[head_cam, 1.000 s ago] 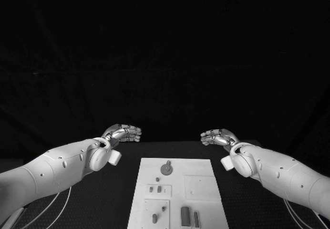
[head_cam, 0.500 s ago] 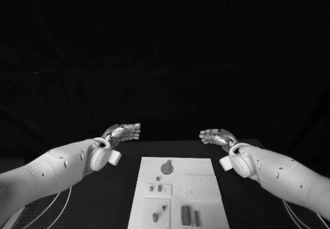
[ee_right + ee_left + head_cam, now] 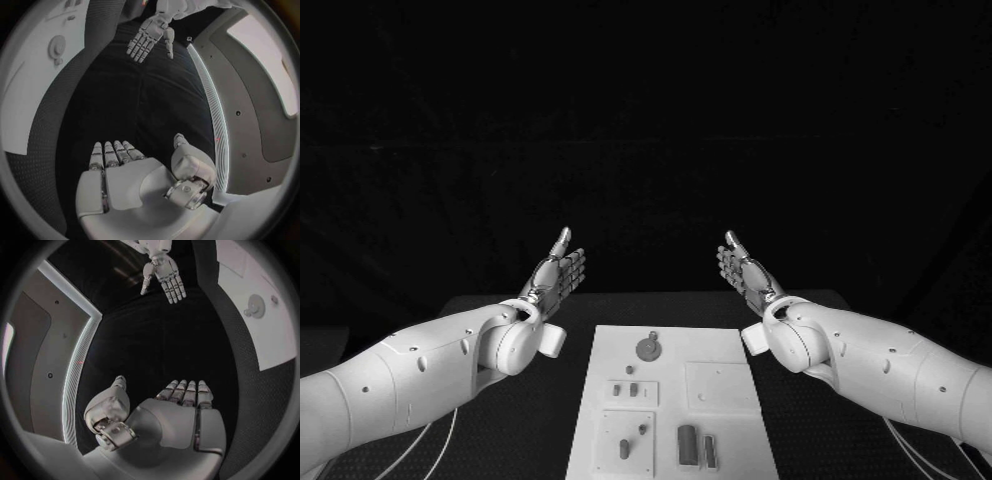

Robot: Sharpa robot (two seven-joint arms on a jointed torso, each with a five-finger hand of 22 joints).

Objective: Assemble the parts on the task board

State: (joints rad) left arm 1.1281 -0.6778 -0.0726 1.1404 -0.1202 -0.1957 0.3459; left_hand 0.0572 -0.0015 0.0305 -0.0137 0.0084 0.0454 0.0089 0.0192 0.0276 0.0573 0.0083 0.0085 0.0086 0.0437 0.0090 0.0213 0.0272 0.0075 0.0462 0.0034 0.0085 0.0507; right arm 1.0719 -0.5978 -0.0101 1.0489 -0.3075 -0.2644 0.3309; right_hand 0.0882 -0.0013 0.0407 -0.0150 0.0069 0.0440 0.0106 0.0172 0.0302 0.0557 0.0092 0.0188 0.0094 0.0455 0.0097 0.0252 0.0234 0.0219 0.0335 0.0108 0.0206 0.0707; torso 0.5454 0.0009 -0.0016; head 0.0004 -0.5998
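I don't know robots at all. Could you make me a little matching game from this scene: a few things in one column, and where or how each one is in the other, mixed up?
Things:
1. left hand
2. right hand
3. task board
4. round part

Places or states:
A. lies flat on the table between the two arms
B. open, beyond the board's far left corner
C. sits near the board's far edge
D. open, beyond the board's far right corner

Pairs: 1-B, 2-D, 3-A, 4-C
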